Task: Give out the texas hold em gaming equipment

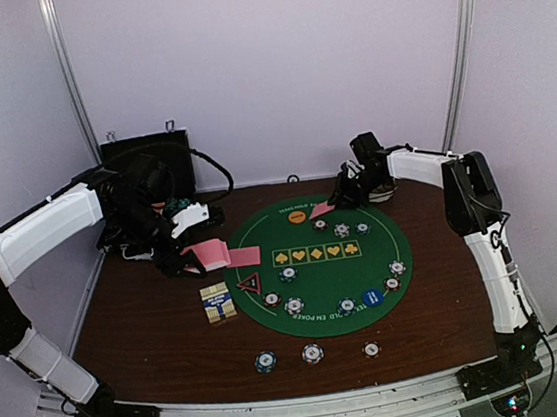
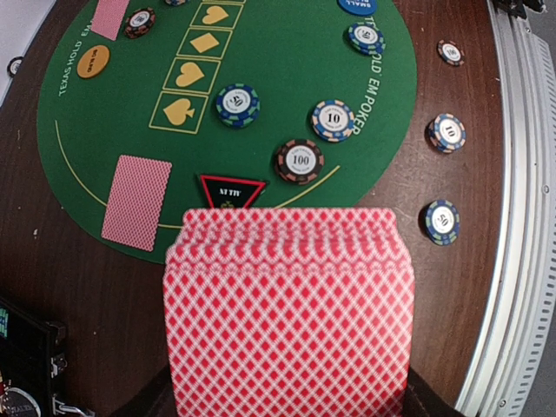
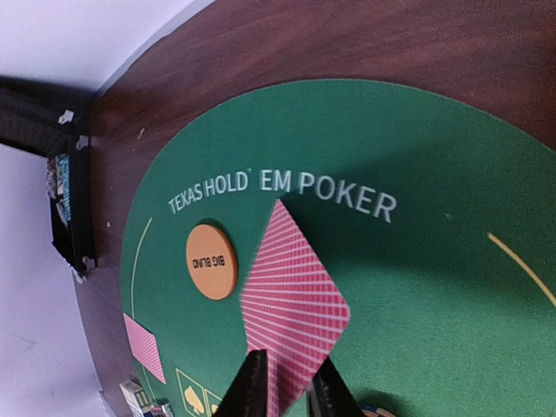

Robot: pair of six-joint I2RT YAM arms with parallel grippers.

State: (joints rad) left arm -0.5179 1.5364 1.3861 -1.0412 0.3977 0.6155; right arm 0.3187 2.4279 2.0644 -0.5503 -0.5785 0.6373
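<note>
Partly done: chips, orange button and one dealt card lie on the green mat mid-worktop. Right hand is letting go of a single card over the mat's far side; left hand pinches the undealt deck near the worktop's left edge

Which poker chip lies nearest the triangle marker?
The dark, red-striped chip marked 100, just beside the red-black triangle marker. The blue-edged chips all lie farther from it.
</note>
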